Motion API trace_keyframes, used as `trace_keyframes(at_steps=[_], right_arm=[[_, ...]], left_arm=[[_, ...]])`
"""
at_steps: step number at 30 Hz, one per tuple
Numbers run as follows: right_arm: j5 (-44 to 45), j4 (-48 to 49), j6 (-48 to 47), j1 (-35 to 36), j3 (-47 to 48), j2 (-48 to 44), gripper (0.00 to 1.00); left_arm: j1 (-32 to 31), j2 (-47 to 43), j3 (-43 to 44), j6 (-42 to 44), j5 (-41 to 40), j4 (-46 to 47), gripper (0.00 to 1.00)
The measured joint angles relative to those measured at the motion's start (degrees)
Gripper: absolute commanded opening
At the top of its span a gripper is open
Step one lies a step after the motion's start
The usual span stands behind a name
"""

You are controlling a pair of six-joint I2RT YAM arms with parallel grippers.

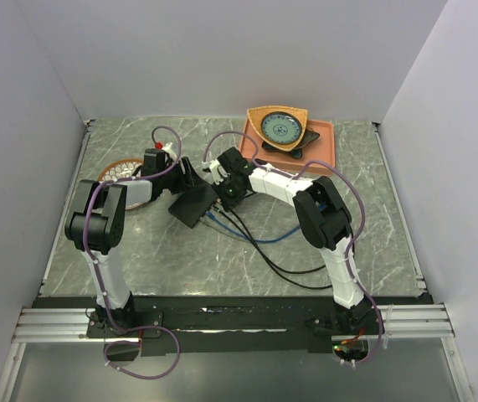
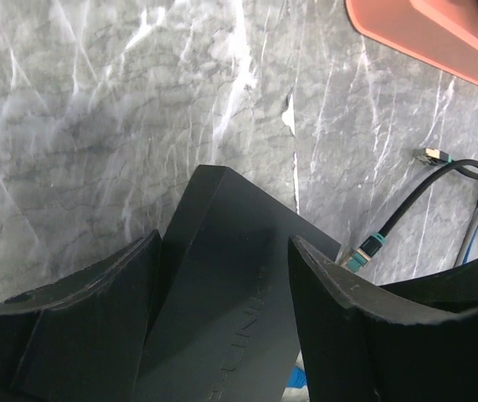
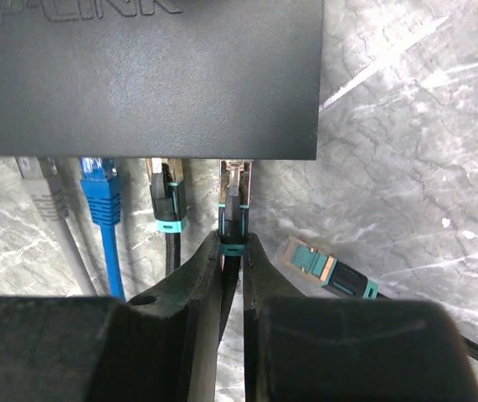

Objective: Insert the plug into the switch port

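The grey marbled table (image 1: 180, 260) carried an orange tray (image 1: 322, 146) at far right and a round brown-rimmed dish (image 1: 117, 170) at left. Black cables (image 1: 289, 270) and a blue cable (image 1: 259, 240) trailed across the centre. A loose teal-collared plug (image 3: 326, 268) lay flat. Whether the tilted black switch box (image 1: 192, 205) touched the surface could not be determined.

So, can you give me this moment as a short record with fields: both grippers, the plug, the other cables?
left gripper: closing, still open, around the black switch box
right gripper: closed on the plug, behind its head
plug: head against the box's near edge; seated or not, cannot tell
other cables: grey cable, blue cable, black cable at the same edge
spare plug: loose on the table
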Motion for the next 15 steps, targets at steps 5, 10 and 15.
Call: trace_keyframes(at_steps=[5,10,15], right_arm=[[-0.57,0.20,-1.79,-0.02,0.00,0.00,0.00],[-0.61,0.17,-2.62,0.00,0.02,0.00,0.00],[-0.07,0.79,-1.99,0.04,-0.04,0.00,0.00]], left_arm=[[0.26,0.11,-0.13,0.76,1.18,1.53,0.65],[0.46,0.24,-0.24,1.36,2.51,2.69,0.64],[0.76,1.53,-0.24,1.66,4.17,3.54,0.63]])
